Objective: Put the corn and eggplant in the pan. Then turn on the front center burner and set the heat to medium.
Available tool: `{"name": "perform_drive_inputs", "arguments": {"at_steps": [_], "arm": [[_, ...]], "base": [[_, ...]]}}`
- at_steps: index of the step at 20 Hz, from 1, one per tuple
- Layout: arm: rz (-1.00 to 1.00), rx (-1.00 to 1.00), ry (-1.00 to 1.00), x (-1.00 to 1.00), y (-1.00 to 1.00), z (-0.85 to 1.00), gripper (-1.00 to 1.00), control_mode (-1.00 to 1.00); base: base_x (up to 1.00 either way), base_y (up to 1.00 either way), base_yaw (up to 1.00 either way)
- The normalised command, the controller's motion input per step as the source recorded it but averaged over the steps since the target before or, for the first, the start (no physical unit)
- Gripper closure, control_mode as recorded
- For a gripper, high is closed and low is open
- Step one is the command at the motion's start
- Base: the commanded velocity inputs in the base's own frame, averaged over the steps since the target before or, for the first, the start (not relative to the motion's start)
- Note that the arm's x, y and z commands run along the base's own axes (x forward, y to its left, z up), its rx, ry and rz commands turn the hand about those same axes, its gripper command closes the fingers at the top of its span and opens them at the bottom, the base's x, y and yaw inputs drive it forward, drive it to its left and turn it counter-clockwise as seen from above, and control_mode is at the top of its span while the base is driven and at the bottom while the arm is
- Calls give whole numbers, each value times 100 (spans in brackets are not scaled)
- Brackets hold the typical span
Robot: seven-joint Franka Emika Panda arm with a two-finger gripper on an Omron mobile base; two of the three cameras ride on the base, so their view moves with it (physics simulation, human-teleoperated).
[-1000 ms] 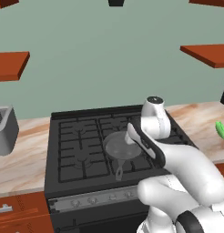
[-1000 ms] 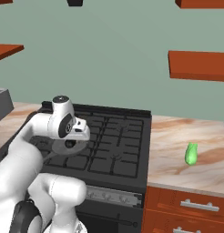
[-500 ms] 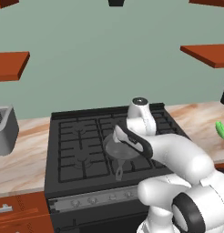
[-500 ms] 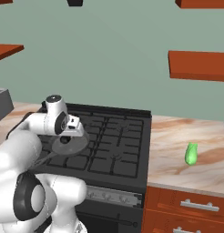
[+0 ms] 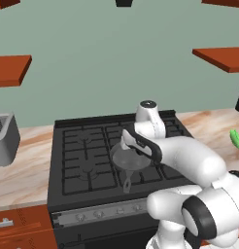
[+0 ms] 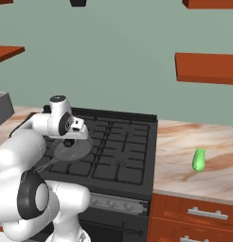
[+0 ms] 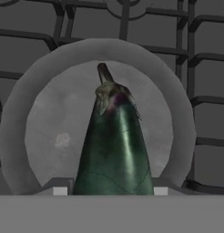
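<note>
In the hand view the eggplant [image 7: 114, 145], dark with a stalk at its far end, sits between my gripper's [image 7: 110, 190] fingers and points down at the pan [image 7: 27, 109], a round grey skillet directly below. The gripper [image 5: 126, 146] hangs just above the pan [image 5: 122, 161], which rests on the front center burner [image 5: 143, 176] with its short handle toward the stove front. From the other side, the gripper [image 6: 69, 141] is over the pan [image 6: 73, 152]. The corn [image 5: 236, 138], bright green, lies on the counter to the right of the stove [image 6: 199, 159].
The black stove's knobs [image 5: 102, 212] run along its front panel. A grey toaster [image 5: 5, 138] stands on the marble counter at the left. Wooden shelves [image 6: 206, 68] hang on the wall above the right counter. Drawers [image 6: 203, 215] sit below that counter.
My arm has shifted a little left from over the right edge of the pan, bringing the hand with the eggplant over the pan. The corn has not moved.
</note>
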Motion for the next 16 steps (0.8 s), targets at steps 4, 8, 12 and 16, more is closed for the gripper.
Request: {"name": "perform_drive_inputs", "arguments": {"at_steps": [4, 8, 12, 16], "arm": [[0, 0, 0, 0, -21, -4, 100, -100], [0, 0, 0, 0, -19, -6, 100, -100], [0, 0, 0, 3, -1, -11, 100, -100], [0, 0, 0, 8, 0, -27, 100, -100]], "base": [[0, 0, 0], [0, 0, 0], [0, 0, 0], [0, 0, 0]]}}
